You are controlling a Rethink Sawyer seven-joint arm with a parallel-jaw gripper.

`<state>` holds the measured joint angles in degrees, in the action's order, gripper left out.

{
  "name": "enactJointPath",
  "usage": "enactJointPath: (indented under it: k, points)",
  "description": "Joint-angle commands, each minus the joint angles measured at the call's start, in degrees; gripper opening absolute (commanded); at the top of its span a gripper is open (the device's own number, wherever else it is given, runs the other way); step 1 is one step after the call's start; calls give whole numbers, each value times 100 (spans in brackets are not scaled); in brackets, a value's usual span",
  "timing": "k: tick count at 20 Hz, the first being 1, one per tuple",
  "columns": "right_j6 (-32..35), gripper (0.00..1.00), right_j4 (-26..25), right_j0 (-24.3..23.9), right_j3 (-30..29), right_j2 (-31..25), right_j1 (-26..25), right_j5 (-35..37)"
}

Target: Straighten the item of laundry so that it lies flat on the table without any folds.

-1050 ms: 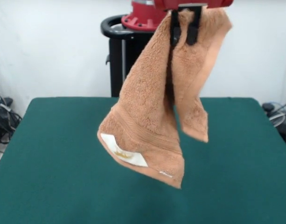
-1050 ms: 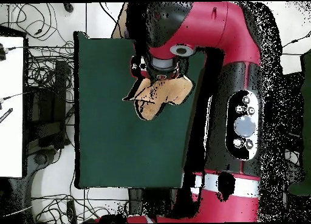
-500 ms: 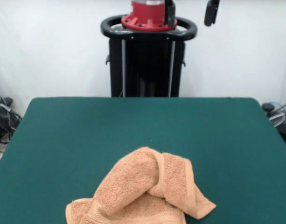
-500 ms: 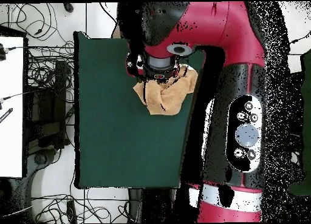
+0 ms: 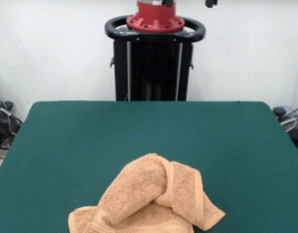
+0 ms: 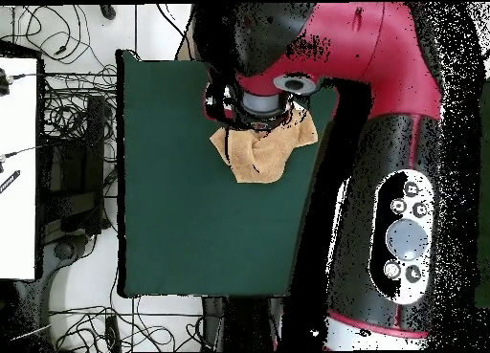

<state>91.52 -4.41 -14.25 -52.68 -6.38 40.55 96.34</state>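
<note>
Gripper: only the two black fingertips show at the 12 o'clock edge of the front view, set well apart with nothing between them, so the claw is open and empty. It is high above the table, well clear of the cloth. In the overhead view the arm's wrist covers the claw itself.

Towel: lying on the green table, at about 6 o'clock of the table in the front view, reaching the lower picture edge. In the overhead view the towel sits toward 12 to 1 o'clock of the table, partly hidden under the arm.

Progress, as judged: the cloth is on the surface but not flat. It lies in a crumpled mound; one flap with a border band is folded over from the 3 o'clock side, and a thick rolled ridge crosses the middle. No label visible. Unfolding and spreading remain, so most of the work is left.

Orientation: in the front view the heap's long axis runs roughly from 8 o'clock to 4 o'clock, with one free corner pointing to about 4 o'clock and another to 8 o'clock.
</note>
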Motion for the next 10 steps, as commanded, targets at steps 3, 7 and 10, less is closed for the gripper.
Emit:
enactJointPath:
  k: [3,7,10]
  points:
    - [1050,100,160,-95,-1938,247,128,-1614]
    - [1074,100,228,-94,-2526,311,376,-2225]
    - [1125,100,303,-30,-3058,385,625,-2683]
